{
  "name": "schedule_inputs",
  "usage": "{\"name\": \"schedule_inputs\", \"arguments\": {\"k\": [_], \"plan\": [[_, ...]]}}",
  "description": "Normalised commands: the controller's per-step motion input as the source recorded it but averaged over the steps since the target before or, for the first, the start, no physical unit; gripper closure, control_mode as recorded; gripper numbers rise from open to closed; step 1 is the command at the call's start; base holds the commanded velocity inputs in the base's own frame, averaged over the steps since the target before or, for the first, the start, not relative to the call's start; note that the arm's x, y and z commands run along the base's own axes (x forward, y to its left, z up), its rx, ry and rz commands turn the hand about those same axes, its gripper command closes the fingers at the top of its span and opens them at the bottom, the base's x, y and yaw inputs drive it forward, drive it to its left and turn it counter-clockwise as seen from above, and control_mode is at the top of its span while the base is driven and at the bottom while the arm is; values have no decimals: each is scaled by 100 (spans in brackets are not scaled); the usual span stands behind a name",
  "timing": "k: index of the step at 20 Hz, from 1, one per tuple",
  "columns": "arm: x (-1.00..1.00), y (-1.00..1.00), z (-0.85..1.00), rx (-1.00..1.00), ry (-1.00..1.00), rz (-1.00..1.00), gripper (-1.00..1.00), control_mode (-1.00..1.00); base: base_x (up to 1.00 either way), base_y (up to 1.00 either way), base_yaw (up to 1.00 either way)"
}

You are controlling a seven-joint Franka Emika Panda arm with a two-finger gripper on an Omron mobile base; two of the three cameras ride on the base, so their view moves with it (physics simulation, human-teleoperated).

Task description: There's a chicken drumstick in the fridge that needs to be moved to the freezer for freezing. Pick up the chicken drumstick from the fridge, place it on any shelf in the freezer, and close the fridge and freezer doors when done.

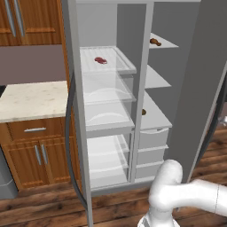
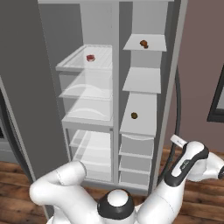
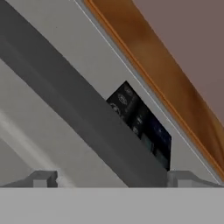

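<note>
Chicken drumstick (image 2: 143, 43) lies on the freezer's (image 2: 168, 83) top shelf (image 2: 153, 45). Both doors stand open. The pincer (image 3: 109, 179), released, straddles a dark door handle (image 3: 65, 100).

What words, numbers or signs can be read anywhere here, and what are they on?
No text can be read in these pictures.
Black control panel on the grey door, hand view: pale round and square marks, too blurred to read.
Fridge and freezer shelves, wooden cabinets: no labels visible.
</note>
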Motion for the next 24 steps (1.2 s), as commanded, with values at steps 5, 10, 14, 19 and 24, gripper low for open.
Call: {"name": "schedule_inputs", "arguments": {"k": [5, 10, 14, 19, 24], "plan": [[60, -8, -21, 16, 0, 14, -100, -100, 0, 0, 0], [47, 13, -26, 15, 0, 15, -100, -100, 0, 0, 0], [8, 66, -30, 10, 0, 10, -100, -100, 0, 0, 0], [0, 100, -34, 1, -1, 4, -100, -100, 0, 0, 0], [0, 100, -47, 0, -5, 0, -100, -100, 0, 0, 0]]}}
